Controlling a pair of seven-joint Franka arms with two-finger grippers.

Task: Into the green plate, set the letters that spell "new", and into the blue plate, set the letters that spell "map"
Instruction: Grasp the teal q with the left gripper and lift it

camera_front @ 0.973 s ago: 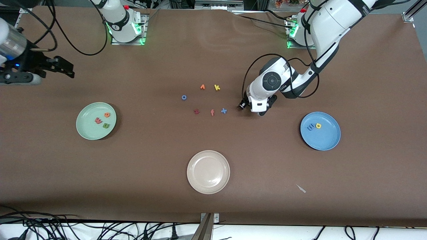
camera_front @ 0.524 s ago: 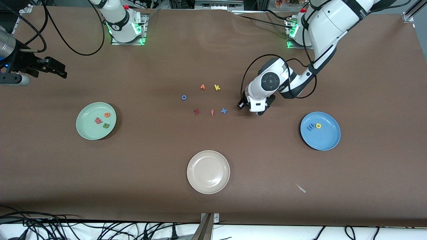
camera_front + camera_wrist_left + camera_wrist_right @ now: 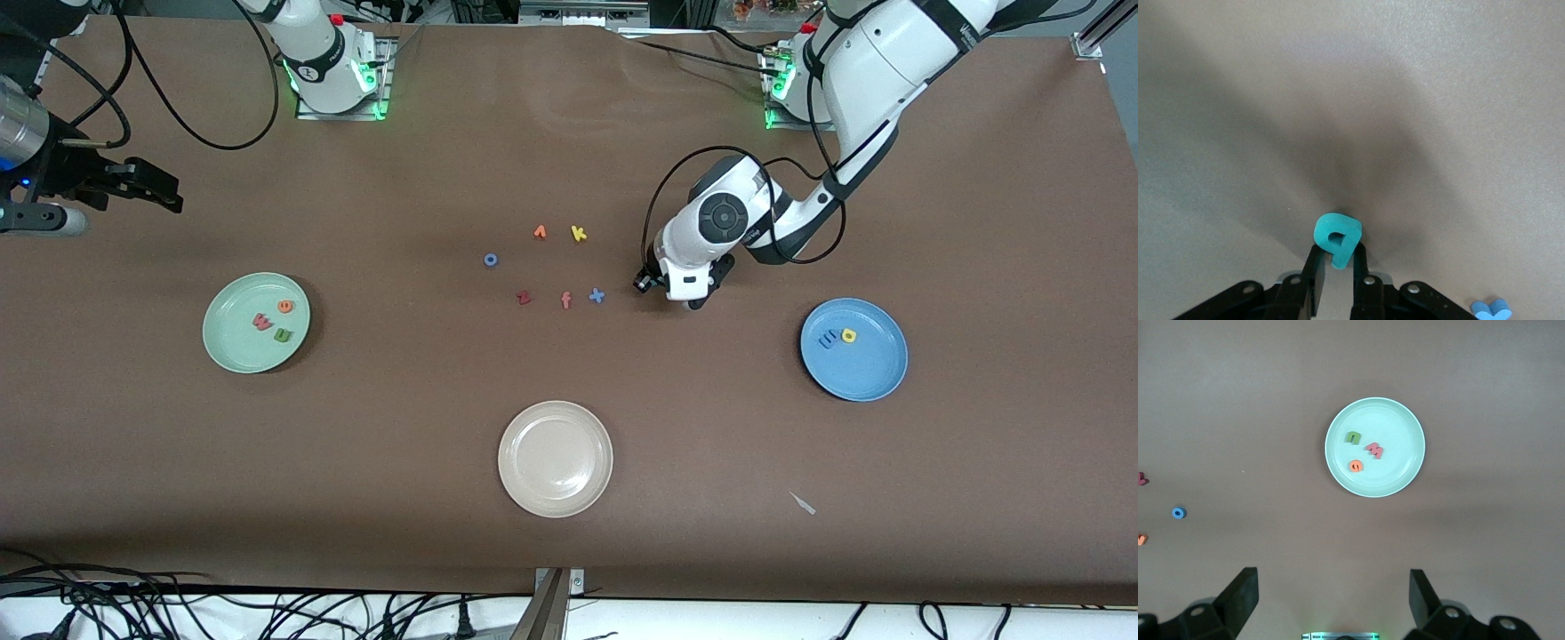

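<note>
1. Front view: the green plate [image 3: 256, 322] lay toward the right arm's end of the table and already held the n, e and w. The blue plate [image 3: 853, 348] lay toward the left arm's end with the blue m [image 3: 829, 339] and yellow a [image 3: 849, 335] in it. The left gripper [image 3: 696, 300] was low at the table, just beside the blue x [image 3: 597, 296]. The right gripper [image 3: 169, 197] waited over bare table at that arm's end.
2. Left wrist view: the left gripper [image 3: 1336, 277] had its fingers closing on the stem of the teal p [image 3: 1337, 238], the last letter needed for "map". I judged the hold would be narrow and near the letter's edge, so a straight, slow lift and a low release over the blue plate seemed wise.
3. Right wrist view: the right gripper [image 3: 1331, 600] stood wide apart and empty, looking down on the green plate [image 3: 1405, 420].
</note>
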